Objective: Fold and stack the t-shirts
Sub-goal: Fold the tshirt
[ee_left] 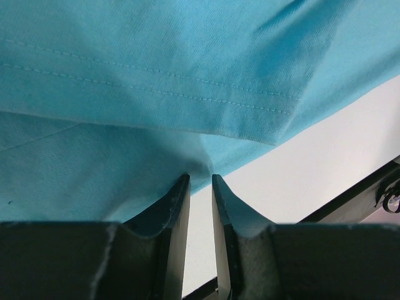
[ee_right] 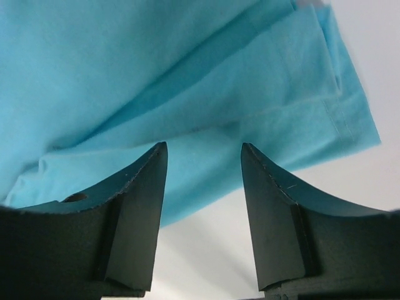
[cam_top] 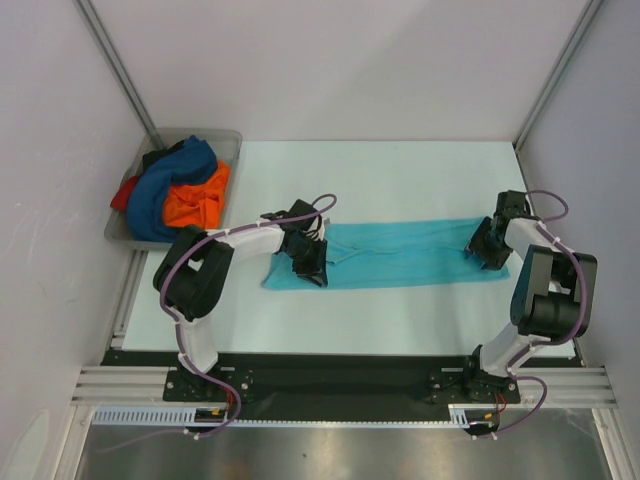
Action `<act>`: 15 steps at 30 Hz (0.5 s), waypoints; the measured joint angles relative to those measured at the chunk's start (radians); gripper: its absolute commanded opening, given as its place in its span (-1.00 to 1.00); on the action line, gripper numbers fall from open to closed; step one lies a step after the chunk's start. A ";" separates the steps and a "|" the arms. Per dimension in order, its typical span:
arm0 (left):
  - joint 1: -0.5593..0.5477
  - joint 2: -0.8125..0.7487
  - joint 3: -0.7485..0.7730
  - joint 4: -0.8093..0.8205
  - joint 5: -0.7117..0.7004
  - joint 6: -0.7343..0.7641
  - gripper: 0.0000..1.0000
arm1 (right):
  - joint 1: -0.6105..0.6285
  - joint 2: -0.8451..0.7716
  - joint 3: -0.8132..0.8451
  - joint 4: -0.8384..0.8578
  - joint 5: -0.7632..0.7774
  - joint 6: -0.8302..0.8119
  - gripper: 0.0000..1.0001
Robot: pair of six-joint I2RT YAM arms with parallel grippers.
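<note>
A turquoise t-shirt (cam_top: 400,255) lies folded into a long strip across the middle of the table. My left gripper (cam_top: 308,262) is at its left end. In the left wrist view the jaws (ee_left: 201,178) stand narrow, with the shirt's (ee_left: 156,62) edge lying flat beneath their tips. My right gripper (cam_top: 485,248) is at the strip's right end. In the right wrist view its jaws (ee_right: 204,147) stand wide apart with nothing between them, and the folded cloth (ee_right: 125,62) lies just beyond the tips. Dark blue (cam_top: 160,200), orange (cam_top: 195,200) and red (cam_top: 125,192) t-shirts lie heaped at the back left.
A grey plastic tray (cam_top: 225,140) at the back left corner holds the heap of shirts. White walls close in the table on both sides and behind. The arms' bases and a black rail (cam_top: 340,385) run along the near edge.
</note>
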 measured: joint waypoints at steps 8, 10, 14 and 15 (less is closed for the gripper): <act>0.003 0.000 0.000 -0.002 0.000 0.005 -0.48 | -0.001 0.166 0.189 0.012 0.024 -0.016 0.12; 0.004 0.000 0.000 -0.003 0.000 0.007 -0.48 | -0.003 0.204 0.258 0.015 0.032 -0.029 0.12; 0.006 -0.011 -0.003 -0.018 -0.008 0.010 -0.48 | -0.010 0.277 0.388 0.007 0.042 -0.036 0.18; 0.008 -0.018 -0.003 -0.028 -0.011 0.014 -0.46 | -0.010 0.279 0.396 0.002 0.042 -0.034 0.18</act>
